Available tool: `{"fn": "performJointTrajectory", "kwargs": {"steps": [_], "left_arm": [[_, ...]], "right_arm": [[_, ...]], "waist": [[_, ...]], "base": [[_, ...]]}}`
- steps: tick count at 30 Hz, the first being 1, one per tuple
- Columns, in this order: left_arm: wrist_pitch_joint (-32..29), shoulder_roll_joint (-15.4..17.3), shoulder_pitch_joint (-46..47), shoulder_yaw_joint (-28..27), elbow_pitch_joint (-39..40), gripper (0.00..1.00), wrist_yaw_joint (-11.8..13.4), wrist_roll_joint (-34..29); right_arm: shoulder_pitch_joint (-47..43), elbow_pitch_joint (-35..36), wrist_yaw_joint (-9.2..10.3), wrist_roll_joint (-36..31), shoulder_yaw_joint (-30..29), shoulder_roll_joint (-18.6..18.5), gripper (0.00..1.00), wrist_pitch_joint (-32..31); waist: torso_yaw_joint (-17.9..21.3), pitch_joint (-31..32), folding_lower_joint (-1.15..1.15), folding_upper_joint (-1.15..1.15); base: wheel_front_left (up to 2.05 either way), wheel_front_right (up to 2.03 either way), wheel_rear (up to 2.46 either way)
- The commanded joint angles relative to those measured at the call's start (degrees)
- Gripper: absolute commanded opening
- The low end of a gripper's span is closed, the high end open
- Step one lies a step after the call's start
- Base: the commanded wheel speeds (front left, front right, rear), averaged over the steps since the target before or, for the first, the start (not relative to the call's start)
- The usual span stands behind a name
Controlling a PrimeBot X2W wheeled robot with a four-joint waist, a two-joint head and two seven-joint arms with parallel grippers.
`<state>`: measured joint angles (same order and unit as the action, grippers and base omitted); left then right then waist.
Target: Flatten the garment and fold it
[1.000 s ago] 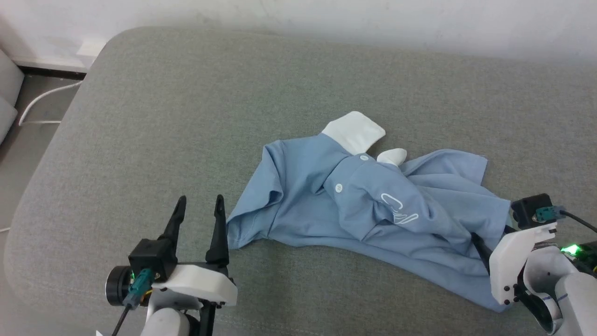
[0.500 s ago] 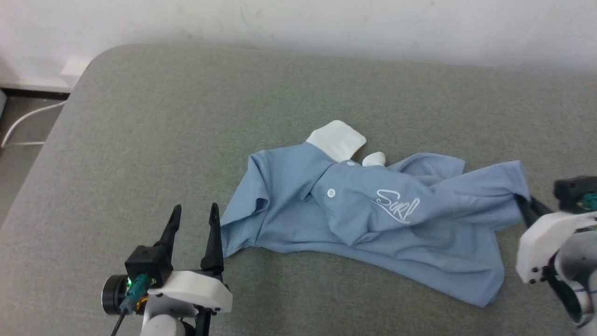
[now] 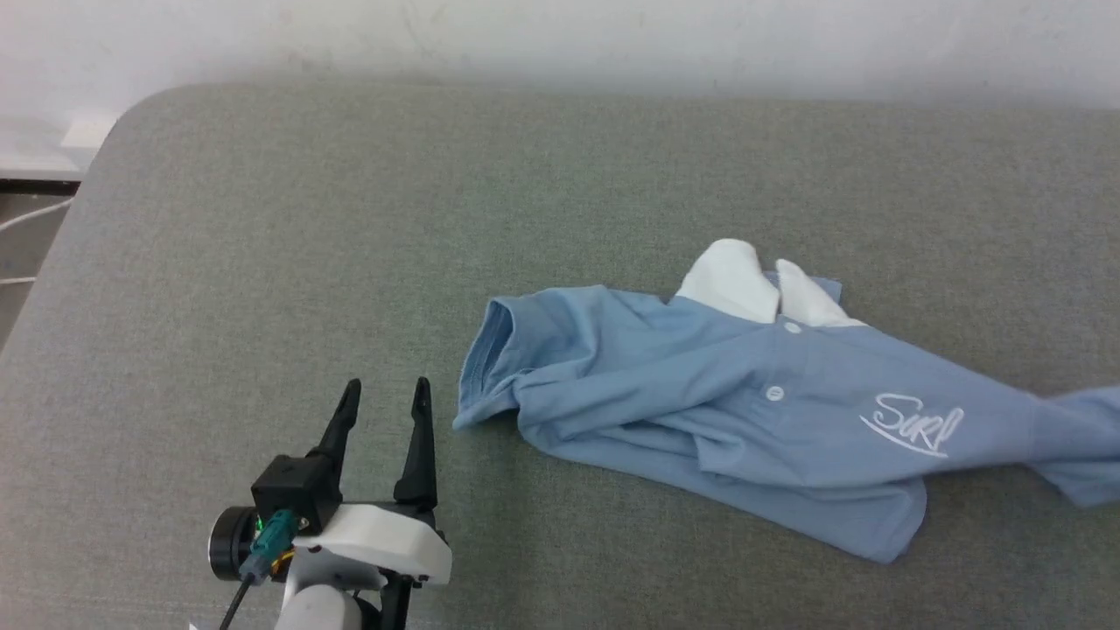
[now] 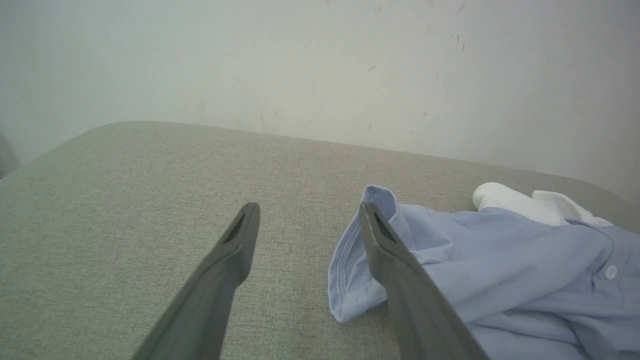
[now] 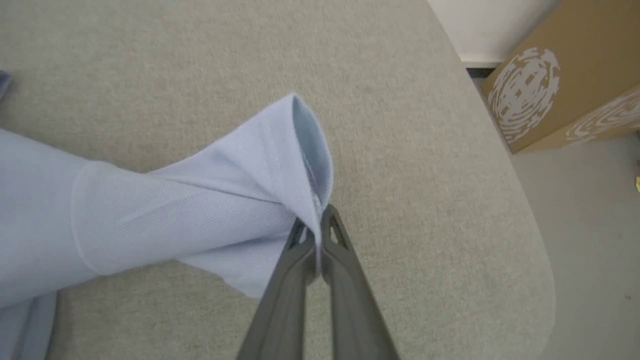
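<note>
The right gripper (image 5: 316,227) is pressed together on the hem of one sleeve of the light blue polo shirt (image 3: 700,394), and that cuff appears lifted off the grey cushion (image 3: 306,219). The left gripper (image 3: 386,389) is spread and empty, with the other sleeve's opening just beside it at 2 o'clock. The shirt lies front up across the cushion, with its collar (image 3: 731,280) at 12 o'clock. Flattening looks partly done, as the body is drawn out lengthwise but wrinkled. Folding is not yet begun. A cardboard box (image 5: 565,85) stands off the cushion and is not in the way.
</note>
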<state>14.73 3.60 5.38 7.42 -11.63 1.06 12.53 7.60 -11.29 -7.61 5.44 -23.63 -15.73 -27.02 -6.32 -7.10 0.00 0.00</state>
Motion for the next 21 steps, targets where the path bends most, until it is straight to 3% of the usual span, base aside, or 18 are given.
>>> {"fn": "performJointTrajectory", "kwargs": {"steps": [1, 2, 7, 14, 18, 21], "left_arm": [[0.3, -0.3, 1.0, 0.1, -0.4, 1.00, -0.3, -0.5], [0.3, -0.3, 1.1, 0.1, -0.7, 1.00, -0.3, -0.5], [0.3, -0.1, 1.7, 0.0, -1.7, 1.00, -0.8, -1.1], [-0.4, 1.6, 3.8, 0.5, -3.1, 1.00, -2.9, -1.3], [-5.8, 3.8, 7.4, 2.5, -3.0, 1.00, -5.1, -1.7], [-13.9, 6.3, 11.3, 4.2, -3.7, 1.00, -6.5, -1.9]], "right_arm": [[0.8, -4.0, 0.12, -0.6, -1.6, 0.5, 0.10, 0.9], [1.5, -5.8, 0.12, -1.0, -2.7, 0.8, 1.00, 1.7], [4.3, -9.8, 0.12, -3.5, -3.5, 2.3, 1.00, 7.9], [5.0, -5.4, 0.12, -3.6, -1.0, 4.8, 1.00, 15.5], [3.4, 0.3, 0.12, -1.3, 2.1, 7.3, 1.00, 18.7], [1.8, 4.7, 0.12, -0.4, 3.8, 8.9, 1.00, 19.8]], "waist": [[-0.4, -0.9, 0.00, 0.00], [-0.3, -1.0, 0.00, 0.00], [0.5, -1.1, 0.00, 0.00], [3.5, -0.7, 0.00, 0.00], [6.2, -1.4, 0.00, 0.00], [8.5, -2.6, 0.00, 0.00]], "base": [[0.00, 0.00, 0.00], [0.00, 0.00, 0.00], [0.00, 0.00, 0.00], [0.00, 0.00, 0.00], [0.00, 0.00, 0.00], [0.00, 0.00, 0.00]]}}
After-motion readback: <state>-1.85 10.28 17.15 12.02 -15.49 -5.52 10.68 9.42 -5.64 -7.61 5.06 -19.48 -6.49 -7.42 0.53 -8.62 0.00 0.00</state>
